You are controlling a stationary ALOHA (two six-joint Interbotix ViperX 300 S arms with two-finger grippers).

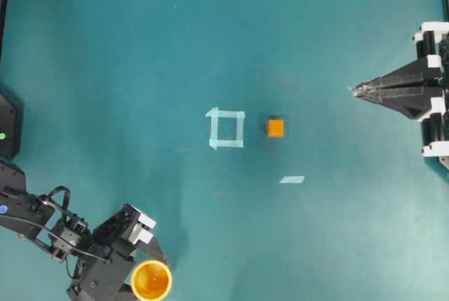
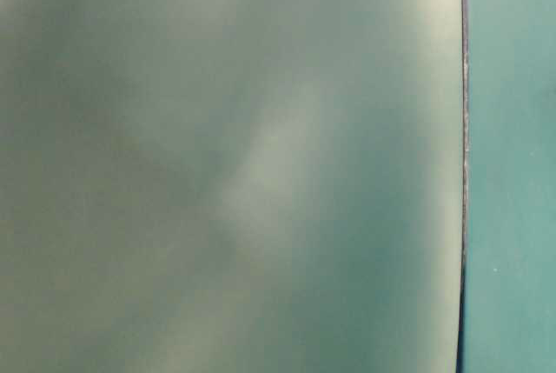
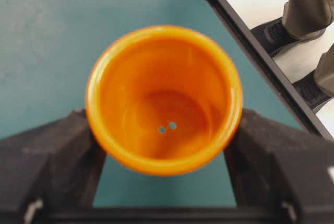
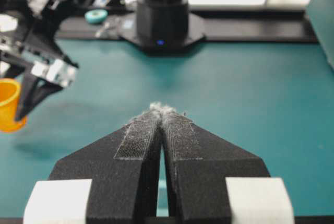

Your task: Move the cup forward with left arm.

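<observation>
The yellow-orange cup [image 1: 151, 281] is held open side up just above the near left part of the teal table. My left gripper [image 1: 150, 274] is shut on it. In the left wrist view the cup [image 3: 164, 98] fills the middle and both black fingers [image 3: 57, 151] press its sides. The right wrist view shows the cup [image 4: 7, 104] at the far left, held between those fingers with a shadow on the table below it. My right gripper [image 1: 358, 90] is shut and empty at the right edge, its fingertips together in its own view [image 4: 162, 112].
A small orange cube [image 1: 276, 128] sits near the middle, beside a pale tape square [image 1: 226, 128]. A short tape strip [image 1: 292, 179] lies nearer the front. The table's black edge rail [image 3: 261, 57] runs close beside the cup. The table-level view is a blur.
</observation>
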